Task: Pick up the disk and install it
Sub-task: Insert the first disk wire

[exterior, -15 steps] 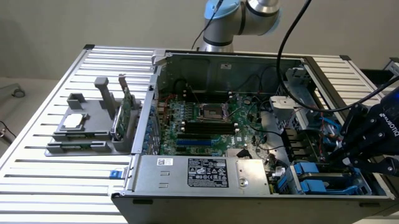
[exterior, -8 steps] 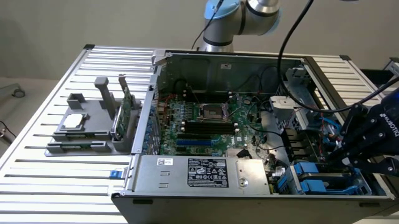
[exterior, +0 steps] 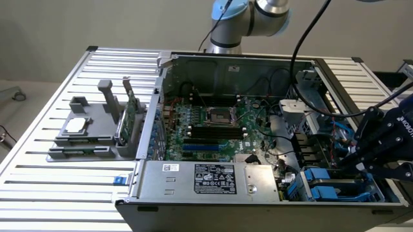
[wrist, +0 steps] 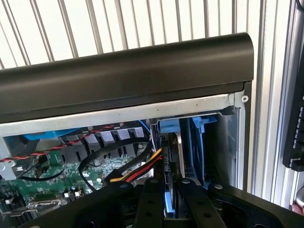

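Black gripper (exterior: 361, 162) sits w/ fingers clamped on the blue-framed silver disk (wrist: 167, 178), edge-on in the open PC case's (exterior: 213, 60) drive bay. Looks stiff, heavyish, shock-sensitive; best held by carrier edges.

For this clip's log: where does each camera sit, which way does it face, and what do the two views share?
Exterior view: raised off the arm, looking down at the open computer case on the slatted table; the arm's joints show at top, the gripper at this view's right.
Wrist view: on the wrist, looking past the gripper into the case's drive bay, at the disk in its blue carrier.
Shared: the case, blue carriers, slatted table.
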Controlling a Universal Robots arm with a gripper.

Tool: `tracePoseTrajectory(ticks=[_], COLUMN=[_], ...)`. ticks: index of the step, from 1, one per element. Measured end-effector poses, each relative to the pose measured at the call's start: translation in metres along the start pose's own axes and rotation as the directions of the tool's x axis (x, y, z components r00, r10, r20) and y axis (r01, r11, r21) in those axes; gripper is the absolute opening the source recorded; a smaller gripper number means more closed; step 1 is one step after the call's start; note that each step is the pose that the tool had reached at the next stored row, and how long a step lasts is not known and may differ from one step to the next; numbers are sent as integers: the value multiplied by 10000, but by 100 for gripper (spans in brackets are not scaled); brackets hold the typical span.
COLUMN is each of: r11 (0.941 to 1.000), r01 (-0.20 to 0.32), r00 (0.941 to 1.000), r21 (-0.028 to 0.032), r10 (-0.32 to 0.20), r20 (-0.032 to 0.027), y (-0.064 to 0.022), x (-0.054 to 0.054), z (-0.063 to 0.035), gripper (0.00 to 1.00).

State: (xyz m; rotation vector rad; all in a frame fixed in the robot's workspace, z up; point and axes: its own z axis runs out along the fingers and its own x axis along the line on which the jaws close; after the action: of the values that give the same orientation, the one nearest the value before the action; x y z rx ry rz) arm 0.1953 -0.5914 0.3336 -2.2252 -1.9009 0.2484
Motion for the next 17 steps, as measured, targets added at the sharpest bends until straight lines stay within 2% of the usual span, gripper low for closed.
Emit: tracePoseTrajectory(ticks=[7,14,17], r11=[9999,9992,9988], r01=[26,131,198], r00=[10000,9999,9997], r21=[171,385,444], r10=[-27,-134,-204], r20=[35,97,124], y=[11,58,76], x=[2,9,13], z=[2,-9,-13], gripper=[16,16,16])
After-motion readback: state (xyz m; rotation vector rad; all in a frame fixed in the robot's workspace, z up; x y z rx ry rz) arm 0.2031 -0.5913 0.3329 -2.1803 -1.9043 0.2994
